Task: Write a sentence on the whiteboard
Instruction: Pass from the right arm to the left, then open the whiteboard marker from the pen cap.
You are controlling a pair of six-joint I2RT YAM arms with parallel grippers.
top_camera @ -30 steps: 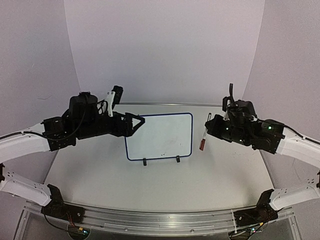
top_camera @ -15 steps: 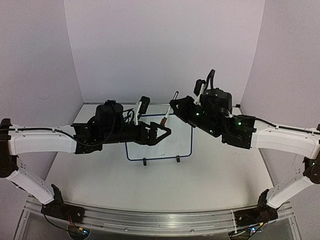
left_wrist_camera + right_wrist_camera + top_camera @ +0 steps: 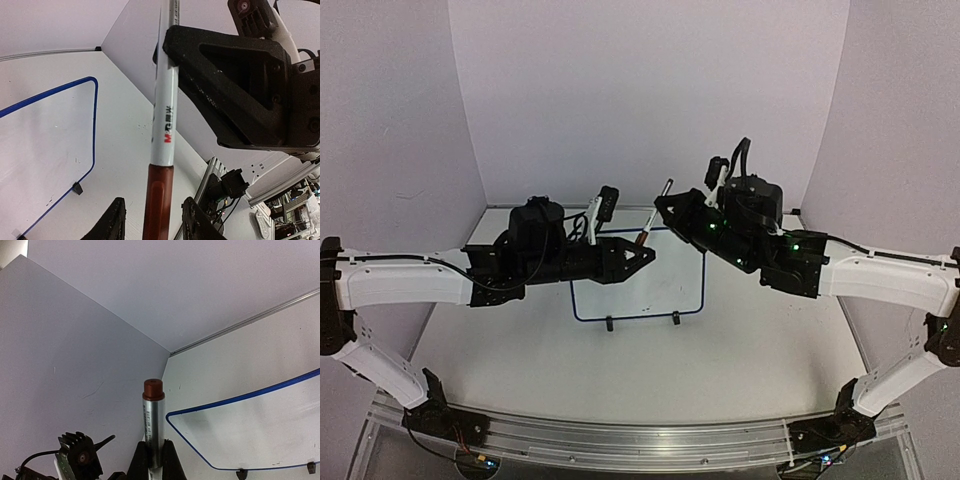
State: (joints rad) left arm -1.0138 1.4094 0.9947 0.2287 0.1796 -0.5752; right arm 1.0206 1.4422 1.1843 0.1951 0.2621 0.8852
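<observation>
The whiteboard (image 3: 650, 290) stands mid-table, with a blue frame and two black feet; no writing shows on it. It also shows in the left wrist view (image 3: 45, 150) and the right wrist view (image 3: 260, 425). My right gripper (image 3: 665, 205) is shut on the silver body of a marker (image 3: 648, 225), held tilted above the board's top edge. In the right wrist view the gripper (image 3: 154, 460) pinches the marker (image 3: 153, 415), whose red-brown end points away. My left gripper (image 3: 645, 252) is open; its fingers (image 3: 115, 222) stand on either side of the red-brown cap (image 3: 159, 200) with gaps.
Lavender walls close in the table at the back and both sides. An aluminium rail (image 3: 620, 440) runs along the near edge by the arm bases. Cables and gear lie beyond the table edge in the left wrist view (image 3: 280, 210).
</observation>
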